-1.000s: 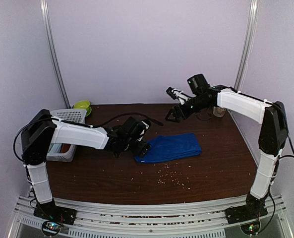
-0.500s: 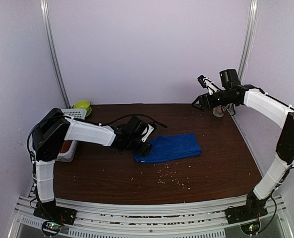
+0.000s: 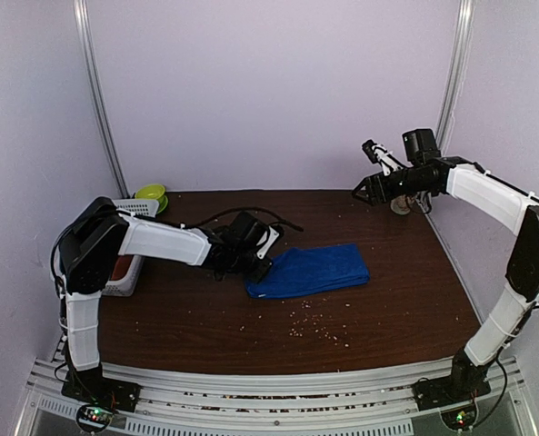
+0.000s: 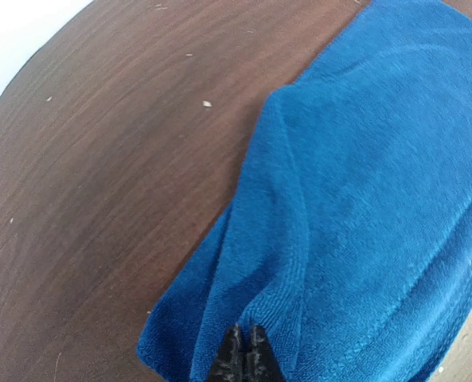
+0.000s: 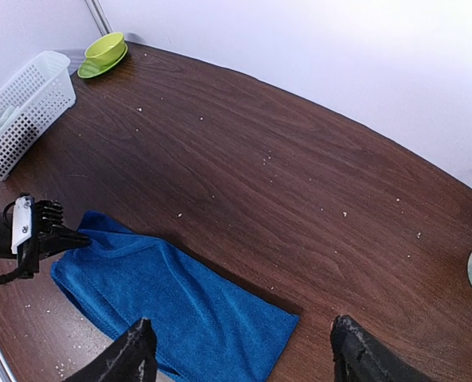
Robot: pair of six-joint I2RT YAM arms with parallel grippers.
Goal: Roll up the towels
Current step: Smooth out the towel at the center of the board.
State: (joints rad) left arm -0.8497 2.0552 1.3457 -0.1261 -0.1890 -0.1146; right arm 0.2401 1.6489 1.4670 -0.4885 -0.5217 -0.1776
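Observation:
A royal blue towel [image 3: 313,270] lies flat and folded on the brown table [image 3: 205,318], near its middle. My left gripper [image 3: 262,270] sits low at the towel's left end. In the left wrist view its black tips [image 4: 246,333] are shut together, pinching a raised fold of the blue towel [image 4: 363,183]. My right gripper [image 3: 365,171] hangs high above the table's back right corner, open and holding nothing. Seen from the right wrist, the blue towel [image 5: 180,306] lies far below, between the spread fingers of the right gripper [image 5: 242,326].
A white plastic basket [image 3: 128,213] stands at the left edge, with a green bowl [image 3: 151,193] behind it. A white patterned mug [image 3: 401,205] is at the back right. Crumbs [image 3: 314,322] lie scattered in front of the towel. A black cable [image 3: 224,216] arcs over the left arm.
The left gripper went from wide open to shut on the towel's left end. The right arm rose and swung to the back right corner, then stayed there.

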